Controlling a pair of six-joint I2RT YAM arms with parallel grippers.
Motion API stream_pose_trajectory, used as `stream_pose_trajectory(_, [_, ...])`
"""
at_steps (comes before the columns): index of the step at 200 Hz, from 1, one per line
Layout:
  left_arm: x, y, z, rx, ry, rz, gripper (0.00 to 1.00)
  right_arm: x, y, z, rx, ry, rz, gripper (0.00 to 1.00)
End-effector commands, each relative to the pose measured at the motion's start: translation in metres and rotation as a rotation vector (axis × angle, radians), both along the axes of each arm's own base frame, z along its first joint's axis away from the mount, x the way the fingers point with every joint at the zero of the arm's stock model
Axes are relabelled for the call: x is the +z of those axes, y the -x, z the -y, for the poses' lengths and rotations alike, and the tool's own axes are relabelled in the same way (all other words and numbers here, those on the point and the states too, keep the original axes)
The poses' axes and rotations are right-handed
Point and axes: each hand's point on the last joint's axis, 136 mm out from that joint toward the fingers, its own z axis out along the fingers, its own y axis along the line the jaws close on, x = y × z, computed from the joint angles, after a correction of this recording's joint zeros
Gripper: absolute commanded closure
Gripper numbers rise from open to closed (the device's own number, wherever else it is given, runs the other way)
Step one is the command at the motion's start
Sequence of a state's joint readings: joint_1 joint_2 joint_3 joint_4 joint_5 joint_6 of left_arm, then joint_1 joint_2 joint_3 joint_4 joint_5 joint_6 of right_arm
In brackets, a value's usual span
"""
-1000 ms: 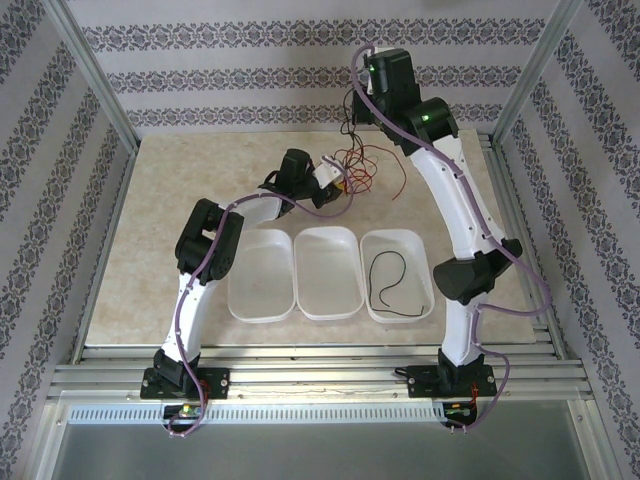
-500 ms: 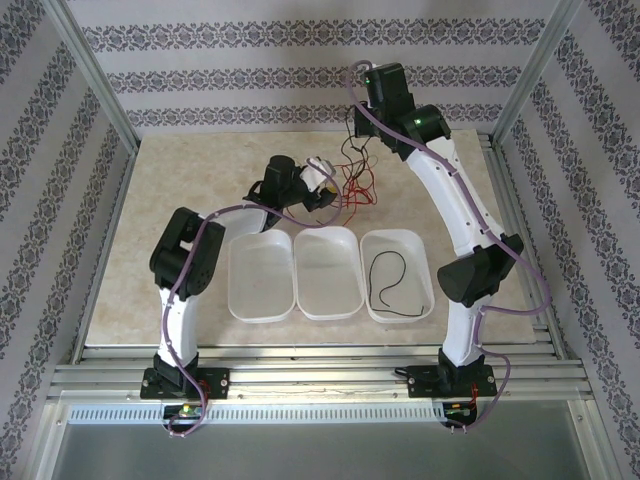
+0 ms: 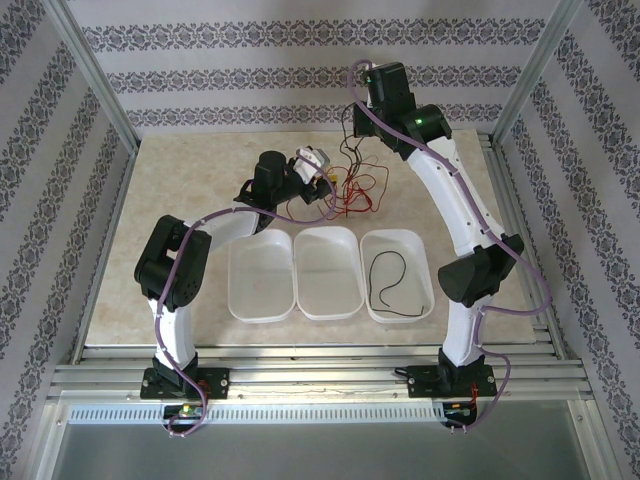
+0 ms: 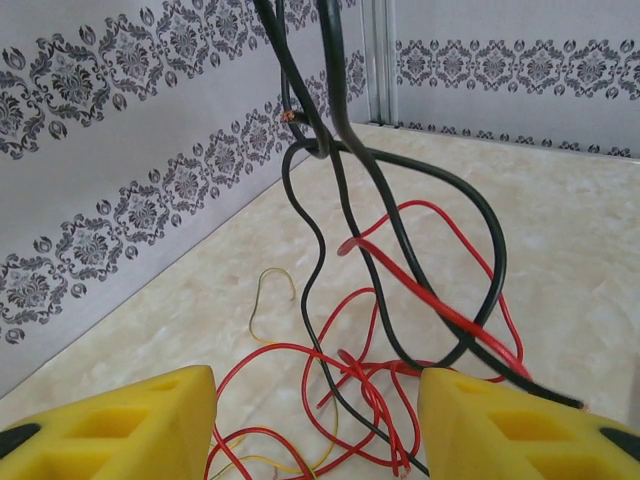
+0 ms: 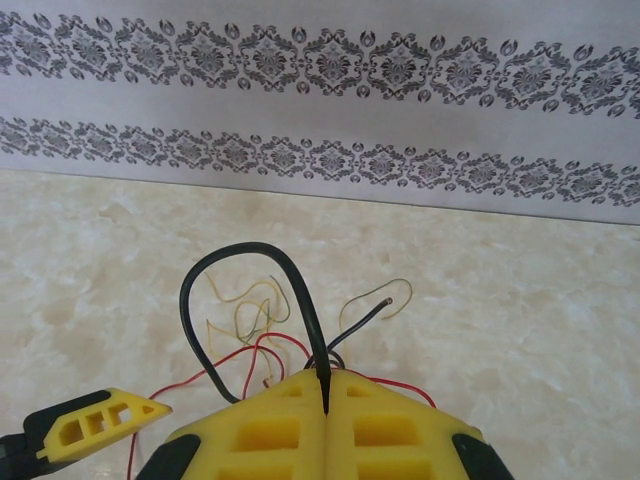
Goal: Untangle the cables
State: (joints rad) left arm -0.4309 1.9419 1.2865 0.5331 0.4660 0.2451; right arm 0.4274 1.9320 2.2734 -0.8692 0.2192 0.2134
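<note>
The cables lie as a tangle of red, black and pale yellow strands on the far part of the table. My right gripper is shut on a black cable, which loops up out of its fingers. That strand hangs from above into the left wrist view as the black cable. My left gripper is open well above the table, with red strands lying between its yellow fingers but not gripped. In the top view the left gripper sits just left of the tangle, and the right gripper is above it.
Three white trays stand in a row on the near side of the tangle: left tray, middle tray, right tray. A single black cable lies in the right one. The patterned back wall is close behind the tangle.
My left gripper has opened wider and moved left and toward the back wall, its arm swinging left. The right gripper shifted slightly and stays shut on the black cable.
</note>
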Motion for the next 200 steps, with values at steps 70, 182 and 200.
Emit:
stream_pose_trajectory(70, [0.038, 0.005, 0.009, -0.09, 0.136, 0.112, 0.45, 0.037, 0.01, -0.001, 0.026, -0.127, 0.066, 1.0])
stream_pose_trajectory(182, [-0.027, -0.002, 0.026, -0.193, 0.007, 0.086, 0.48, 0.042, 0.011, -0.004, 0.035, -0.2, 0.05, 1.0])
stream_pose_trajectory(200, [-0.024, -0.001, 0.031, -0.21, 0.031, 0.097, 0.46, 0.041, 0.011, -0.005, 0.035, -0.203, 0.045, 1.0])
